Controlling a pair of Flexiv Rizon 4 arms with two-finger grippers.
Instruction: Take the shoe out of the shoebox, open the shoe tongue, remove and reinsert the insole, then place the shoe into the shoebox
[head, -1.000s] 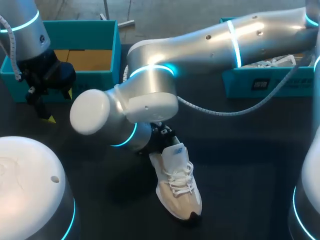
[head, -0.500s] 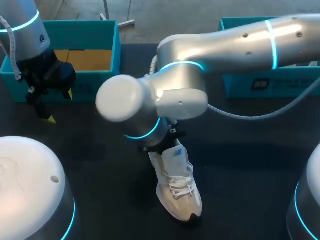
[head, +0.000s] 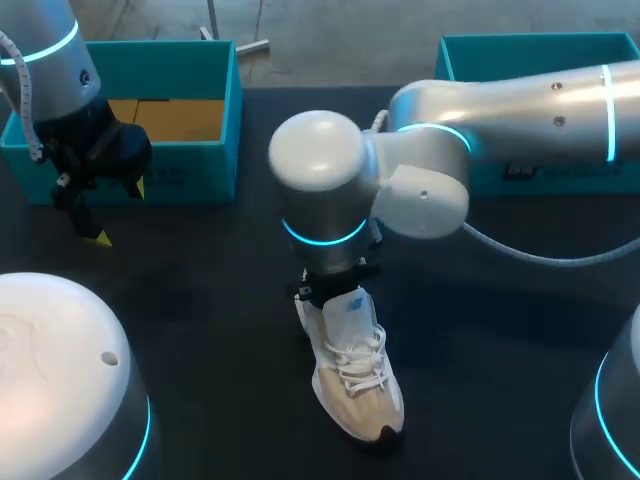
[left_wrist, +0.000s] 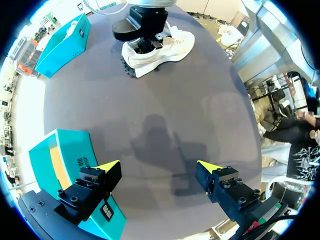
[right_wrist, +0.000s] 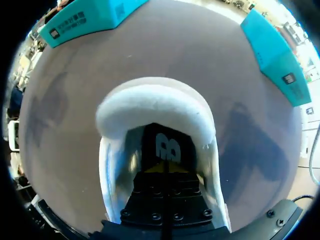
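The table (head: 200, 330) is a dark, matte sheet. Closest to me on it lies the shoe (head: 360, 375), white and cream, on its sole with the toe toward me and the laces tied. There is a small blue logo on its tongue and a pale printed mark on the insole (right_wrist: 165, 145), neither of which I will read off.

My right arm (head: 520, 110) comes in across the table and points straight down over the heel. In its wrist view the right gripper (right_wrist: 166, 169) is down inside the shoe's opening. Its fingers are drawn together with only a thin seam between them, and the tips are at the insole. I cannot tell whether they pinch it.

Farther off, the left gripper (left_wrist: 159, 166) hangs spread wide over bare table with nothing between its fingers, just beside the left shoebox (head: 200, 185).

That teal box carries dark print on its front wall and has a brown cardboard sheet (head: 175, 118) inside. The right shoebox (head: 520, 50), also teal and with a dark label, sits at the far right. The arm hides its contents.
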